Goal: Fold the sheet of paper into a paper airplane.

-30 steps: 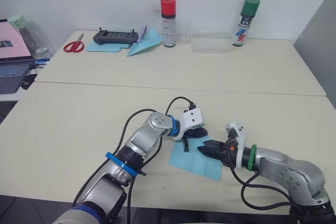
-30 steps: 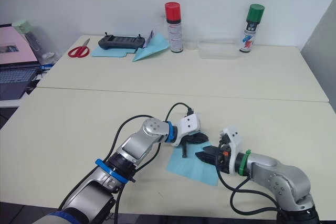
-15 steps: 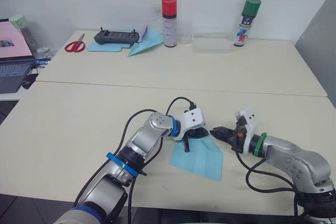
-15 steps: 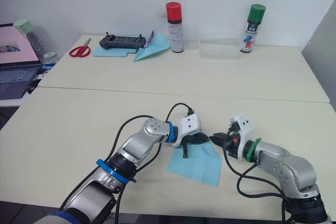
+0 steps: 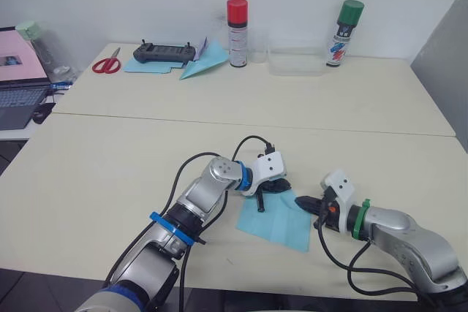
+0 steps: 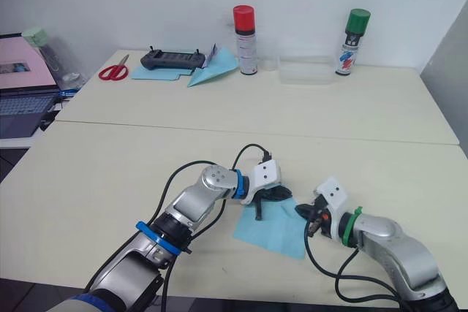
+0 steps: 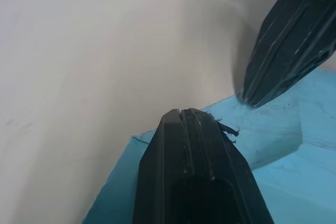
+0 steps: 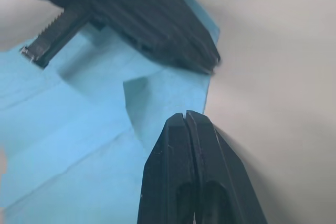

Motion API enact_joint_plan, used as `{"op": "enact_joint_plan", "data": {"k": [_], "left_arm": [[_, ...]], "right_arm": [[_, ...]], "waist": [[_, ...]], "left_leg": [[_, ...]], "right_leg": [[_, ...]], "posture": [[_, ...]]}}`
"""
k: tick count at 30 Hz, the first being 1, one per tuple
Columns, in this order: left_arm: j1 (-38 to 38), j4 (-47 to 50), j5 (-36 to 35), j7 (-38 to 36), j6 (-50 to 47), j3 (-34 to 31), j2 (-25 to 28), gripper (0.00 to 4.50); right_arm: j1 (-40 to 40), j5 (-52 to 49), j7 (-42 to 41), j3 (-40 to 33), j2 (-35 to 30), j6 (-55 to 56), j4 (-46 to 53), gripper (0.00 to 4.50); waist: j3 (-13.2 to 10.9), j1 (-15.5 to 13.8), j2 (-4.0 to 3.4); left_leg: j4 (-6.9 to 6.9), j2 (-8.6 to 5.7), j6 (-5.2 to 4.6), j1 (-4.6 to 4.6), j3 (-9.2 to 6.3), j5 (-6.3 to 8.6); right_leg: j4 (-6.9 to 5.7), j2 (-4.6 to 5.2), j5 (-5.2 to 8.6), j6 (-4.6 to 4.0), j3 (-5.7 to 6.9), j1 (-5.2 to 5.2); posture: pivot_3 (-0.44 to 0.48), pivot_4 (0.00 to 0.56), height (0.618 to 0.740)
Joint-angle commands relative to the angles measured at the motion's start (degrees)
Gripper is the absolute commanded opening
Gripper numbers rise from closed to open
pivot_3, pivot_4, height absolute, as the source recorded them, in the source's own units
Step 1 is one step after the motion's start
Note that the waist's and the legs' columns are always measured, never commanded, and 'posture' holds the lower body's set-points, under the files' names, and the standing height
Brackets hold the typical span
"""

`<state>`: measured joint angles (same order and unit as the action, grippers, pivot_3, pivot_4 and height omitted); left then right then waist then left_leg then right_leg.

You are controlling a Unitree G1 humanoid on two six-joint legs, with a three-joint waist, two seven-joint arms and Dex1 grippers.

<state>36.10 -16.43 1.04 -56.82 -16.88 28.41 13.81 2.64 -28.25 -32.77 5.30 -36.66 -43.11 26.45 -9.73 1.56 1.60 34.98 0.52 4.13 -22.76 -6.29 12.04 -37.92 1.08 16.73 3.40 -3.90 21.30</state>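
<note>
— Claw positions first: where do the two sit?

— Left claw (image 5: 276, 185) has its fingers pressed together with nothing between them, tip down on the far edge of the sheet of paper (image 5: 276, 218). Right claw (image 5: 306, 202) is likewise closed flat and empty, its tip at the sheet's right edge, close to the left one but apart from it.

— And the sheet itself?

— It lies flat on the near table (image 5: 95, 173), close to the front edge, turned so one corner points toward the robot. A small flap is folded over near the far corner, and crease lines cross the surface.

— Room around it?

— Bare table on the left and beyond the sheet. A seam separates the far table (image 5: 380, 100), where the red-capped can (image 5: 236, 23), green-capped can (image 5: 340, 23), scissors (image 5: 107, 64), controller (image 5: 164, 52) and a paper dart (image 5: 202, 63) stand well apart from the claws.
</note>
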Motion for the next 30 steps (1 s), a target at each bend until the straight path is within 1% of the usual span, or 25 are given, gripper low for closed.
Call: {"op": "enact_joint_plan", "data": {"k": [1, 3, 5, 8, 11, 15, 20, 26, 30], "left_arm": [[-1.8, -1.8, 2.1, -0.1, -0.8, 2.1, 0.3, 0.0], [-2.1, -1.6, 2.1, -0.2, -0.7, 2.0, 0.4, 0.0], [-2.4, -1.4, 2.0, -0.1, -0.6, 1.8, 0.6, 0.0], [-2.9, -1.0, 1.2, 0.6, 0.3, 0.5, 0.4, 0.0], [-3.1, -0.5, 0.9, 0.5, 0.6, -0.1, 0.0, 0.0], [-2.9, -0.4, 1.0, 0.5, 0.8, -0.2, -0.2, 0.0], [-2.8, 1.2, 0.0, 0.8, 0.4, -1.1, -0.7, 0.0], [-3.0, 2.6, -0.5, 0.9, -0.1, -1.7, -0.8, 0.0], [-3.7, 5.8, -3.6, 0.4, -1.3, -3.2, -1.9, 0.0]], "right_arm": [[4.8, 0.3, -1.8, -1.1, -3.0, -1.6, 1.0, 0.02], [6.8, -0.1, -2.7, -2.3, -4.1, -1.4, 2.5, 0.02], [7.4, 1.0, -3.9, -3.3, -4.5, 2.1, 3.3, 0.02], [4.8, 1.7, -5.2, -5.1, -2.2, 9.5, 1.9, 0.02], [1.0, 3.7, -5.6, -4.4, -0.5, 13.5, -0.9, 0.02], [-2.1, 6.0, -6.5, -0.1, 1.1, 14.1, -3.3, 0.02], [-2.2, 9.2, -5.8, 5.7, 1.9, 10.7, -3.8, 0.02], [-1.0, 10.8, -6.2, 8.0, 2.2, 10.4, -3.9, 0.02], [-1.3, 11.3, -6.0, 8.3, 2.7, 10.5, -4.7, 0.02]], "waist": [[0.0, 0.0, 0.01], [0.1, 0.0, 0.04], [0.1, 0.0, 0.06], [0.1, 0.1, 0.07], [0.1, 0.2, 0.05], [0.1, 0.2, 0.05], [0.1, 0.1, 0.04], [0.1, 0.2, 0.04], [0.1, 0.2, 0.04]], "left_leg": [[0.0, 0.0, 0.0, 0.0, 0.0, 0.0], [0.0, 0.0, 0.0, 0.0, -0.01, 0.0], [0.0, 0.0, 0.0, 0.0, -0.01, 0.0], [0.0, 0.01, 0.0, 0.01, 0.0, 0.0], [0.02, 0.0, 0.0, 0.03, 0.07, 0.0], [0.03, 0.01, 0.0, 0.04, 0.02, 0.0], [0.01, 0.0, 0.0, -0.06, 0.01, 0.0], [0.02, 0.01, 0.0, 0.02, 0.0, 0.0], [0.02, 0.01, 0.0, 0.01, 0.0, 0.0]], "right_leg": [[0.0, 0.0, 0.0, 0.0, 0.01, -0.01], [0.01, 0.0, 0.0, 0.0, 0.01, -0.02], [0.02, 0.0, 0.01, 0.0, 0.01, -0.02], [0.01, 0.0, 0.01, 0.0, 0.01, -0.02], [-0.02, 0.0, -0.01, 0.02, -0.05, 0.0], [-0.04, -0.01, -0.01, 0.02, -0.01, 0.0], [-0.01, 0.0, 0.0, 0.03, -0.01, 0.07], [-0.06, -0.01, 0.0, 0.03, -0.01, 0.03], [-0.06, -0.01, 0.0, 0.03, -0.01, 0.03]], "posture": [[0.0, 0.15, 0.74], [0.0, 0.15, 0.74], [0.0, 0.15, 0.74], [0.0, 0.15, 0.74], [0.0, 0.15, 0.74], [0.0, 0.15, 0.74], [0.0, 0.15, 0.74], [0.0, 0.15, 0.74], [0.0, 0.15, 0.74]]}}
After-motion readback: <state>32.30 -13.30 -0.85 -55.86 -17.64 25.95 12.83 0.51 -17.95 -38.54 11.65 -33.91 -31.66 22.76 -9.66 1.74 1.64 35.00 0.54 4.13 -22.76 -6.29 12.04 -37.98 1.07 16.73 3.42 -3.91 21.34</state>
